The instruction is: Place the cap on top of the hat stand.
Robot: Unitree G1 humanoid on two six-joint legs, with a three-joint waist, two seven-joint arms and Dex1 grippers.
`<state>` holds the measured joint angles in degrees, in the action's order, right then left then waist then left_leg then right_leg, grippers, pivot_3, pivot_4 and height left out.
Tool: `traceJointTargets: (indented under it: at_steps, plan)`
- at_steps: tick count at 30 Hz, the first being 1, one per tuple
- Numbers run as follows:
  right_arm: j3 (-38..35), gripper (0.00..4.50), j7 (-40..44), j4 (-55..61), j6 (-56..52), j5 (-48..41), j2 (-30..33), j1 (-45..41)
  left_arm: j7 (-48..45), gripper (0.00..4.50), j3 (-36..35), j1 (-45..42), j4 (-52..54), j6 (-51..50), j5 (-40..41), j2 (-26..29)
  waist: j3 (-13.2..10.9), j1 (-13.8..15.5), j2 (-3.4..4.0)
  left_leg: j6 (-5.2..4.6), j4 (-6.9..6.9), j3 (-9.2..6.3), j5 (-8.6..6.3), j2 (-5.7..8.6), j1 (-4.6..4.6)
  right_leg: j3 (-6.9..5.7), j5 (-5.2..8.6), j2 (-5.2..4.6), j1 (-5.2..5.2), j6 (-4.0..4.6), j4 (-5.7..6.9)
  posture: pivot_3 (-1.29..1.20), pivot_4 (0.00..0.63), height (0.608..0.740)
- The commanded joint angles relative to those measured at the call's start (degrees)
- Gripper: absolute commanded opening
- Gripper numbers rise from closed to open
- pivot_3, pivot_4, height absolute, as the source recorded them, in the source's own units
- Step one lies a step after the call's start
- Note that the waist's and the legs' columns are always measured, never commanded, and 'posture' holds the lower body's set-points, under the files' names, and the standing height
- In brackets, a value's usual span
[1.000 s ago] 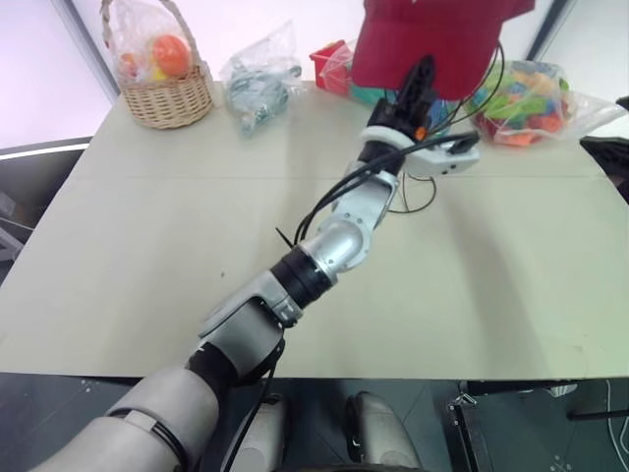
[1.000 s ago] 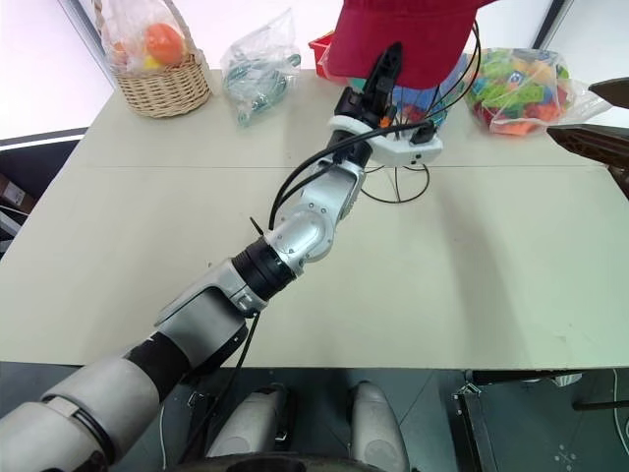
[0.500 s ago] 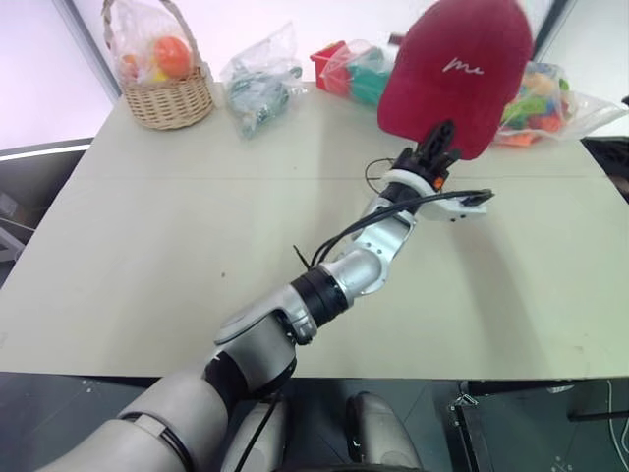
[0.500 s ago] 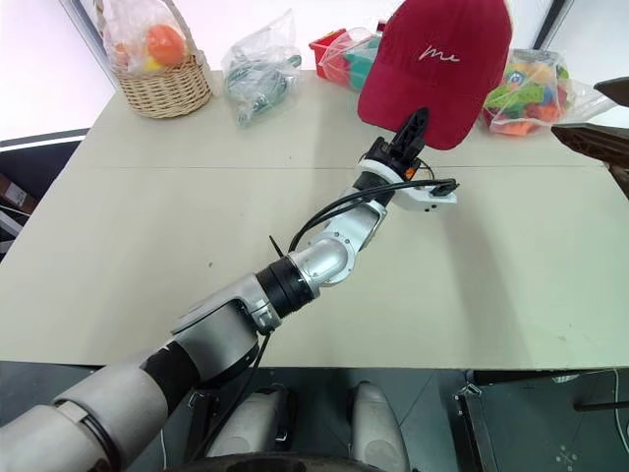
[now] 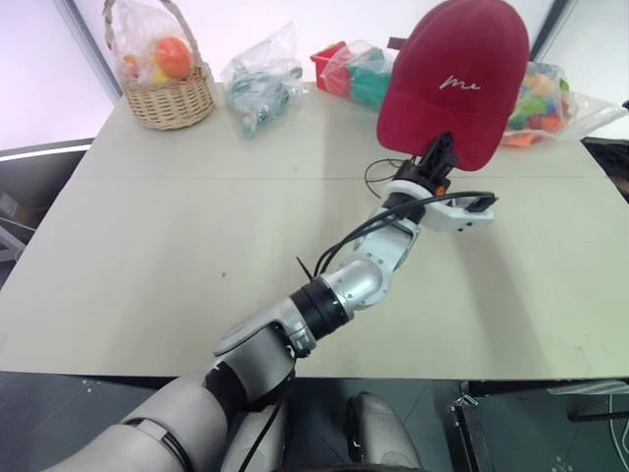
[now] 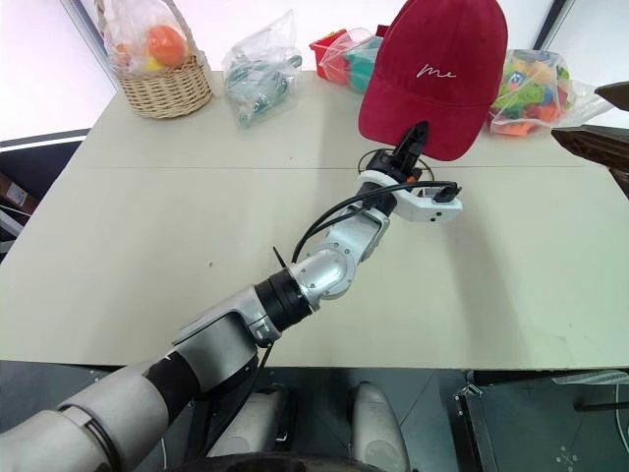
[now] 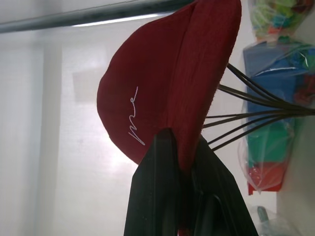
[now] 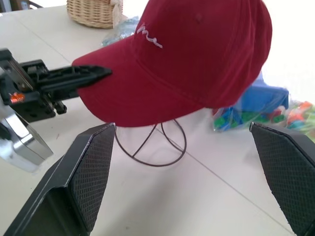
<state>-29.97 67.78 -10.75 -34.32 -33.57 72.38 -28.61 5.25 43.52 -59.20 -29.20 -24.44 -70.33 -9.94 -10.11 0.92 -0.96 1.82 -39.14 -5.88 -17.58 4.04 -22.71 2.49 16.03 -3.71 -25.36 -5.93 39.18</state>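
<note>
one dark red cap (image 5: 454,79) with a curved brim and small white cursive stitching on its front sits over the top of the hat stand (image 8: 156,142), toward the far right part of the pale counter (image 5: 177,246). its crown is rounded and full, the brim dips toward the robot, and the fabric looks soft and slightly fuzzy. below it the stand's thin dark wires come down to a round wire base resting on the counter (the cage top is hidden under the cap, though a few wires fan out beneath it in the left wrist view).

the left arm reaches forward and to the right across the counter, its forearm rising slightly, and the left end effector (image 5: 439,155) is pinched tight on the front edge of the brim, the two black fingers (image 7: 156,187) closed on the fabric from either side. the right end effector (image 8: 189,182) hangs just beside the stand with its two black padded fingers spread wide apart, gripping nothing, the cap and stand base seen between them.

along the far edge stand a woven basket (image 5: 169,93) holding bagged fruit, a clear bag (image 5: 260,84) and bags of colourful toys (image 5: 545,98).
</note>
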Motion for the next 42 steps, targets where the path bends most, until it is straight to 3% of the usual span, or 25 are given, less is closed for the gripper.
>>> traceJointTargets:
  at_steps: [1, 9, 12, 18, 19, 20, 26, 39, 42]
  plan:
    - [-2.6, 4.50, -0.5, 1.9, 0.0, -1.1, 0.5, -0.2, -0.2, 0.06, -1.2, -0.3, 2.6, -0.1, 1.4, -0.8, 0.0, 0.0, 0.01, 0.00, 0.00, 0.00, 0.00, 0.00, 0.00, 0.00, 0.00, 0.00, 0.01, 0.00, 0.00, 0.00, 0.150, 0.739]
    - [-2.6, 4.50, -1.1, 2.5, -0.2, -1.5, 0.3, 0.1, -0.3, 0.06, 0.3, -0.7, 0.8, 0.4, 1.8, -0.5, 0.0, 0.0, 0.01, 0.00, 0.00, 0.01, 0.00, 0.00, 0.02, 0.00, 0.00, 0.01, 0.02, 0.00, 0.00, 0.00, 0.150, 0.739]
    - [-2.7, 4.50, -1.3, 2.7, -0.3, -1.6, 0.2, 0.2, -0.2, 0.94, 0.5, -0.8, 0.4, 0.6, 1.8, -0.5, 0.0, 0.0, 0.01, -0.01, 0.00, 0.01, 0.00, 0.00, 0.07, 0.00, 0.00, 0.01, 0.07, 0.00, 0.00, 0.00, 0.150, 0.739]
    - [-3.1, 4.50, -1.4, 3.2, -0.7, -1.8, 0.3, 0.7, 0.5, 3.87, 0.6, -0.8, 0.7, 0.7, 2.2, -0.6, 0.0, 0.0, 0.01, -0.01, 0.00, 0.02, -0.01, 0.00, 0.07, 0.00, 0.00, 0.01, 0.06, 0.00, 0.00, 0.00, 0.150, 0.739]
    - [-3.1, 4.50, -1.5, 3.3, -0.7, -1.8, 0.3, 0.8, 0.7, 4.31, 0.5, -0.8, 0.9, 0.9, 2.3, -0.6, 0.0, 0.0, 0.01, -0.01, 0.01, 0.03, -0.01, 0.00, 0.07, 0.00, 0.00, 0.01, 0.06, 0.00, 0.00, 0.00, 0.150, 0.739]
    - [-3.1, 4.50, -1.6, 3.3, -0.8, -1.9, 0.3, 0.8, 0.8, 4.44, 0.4, -0.8, 1.1, 1.1, 2.5, -0.6, 0.0, 0.0, 0.01, -0.01, 0.00, 0.03, -0.01, 0.00, 0.08, 0.00, 0.00, 0.01, 0.06, 0.00, 0.00, 0.00, 0.150, 0.739]
    - [-3.0, 4.50, -2.0, 3.6, -1.0, -2.1, 0.2, 0.9, -0.2, 4.44, 0.5, -0.1, 2.5, 2.8, 3.6, -0.4, 0.0, 0.0, 0.01, -0.01, 0.01, 0.03, -0.01, 0.00, 0.08, 0.00, 0.00, 0.01, 0.06, 0.00, 0.00, 0.00, 0.150, 0.739]
    - [-2.2, 4.50, -1.5, 3.0, -0.5, -1.8, 0.3, 0.8, -19.2, 4.44, -0.2, 6.9, 16.7, 3.8, 7.1, 3.1, 0.0, 0.0, 0.05, -0.02, 0.01, 0.05, -0.01, -0.01, 0.10, 0.01, 0.00, 0.02, 0.08, 0.00, -0.01, 0.00, 0.150, 0.739]
    - [-2.0, 4.50, -1.4, 3.0, -0.5, -1.7, 0.3, 0.9, -21.6, 4.44, -2.6, 8.1, 20.8, 6.1, 12.3, 2.1, 0.0, -0.1, 0.06, -0.03, 0.01, 0.05, -0.02, -0.02, 0.11, 0.02, 0.00, 0.02, 0.08, 0.00, -0.01, 0.00, 0.150, 0.739]
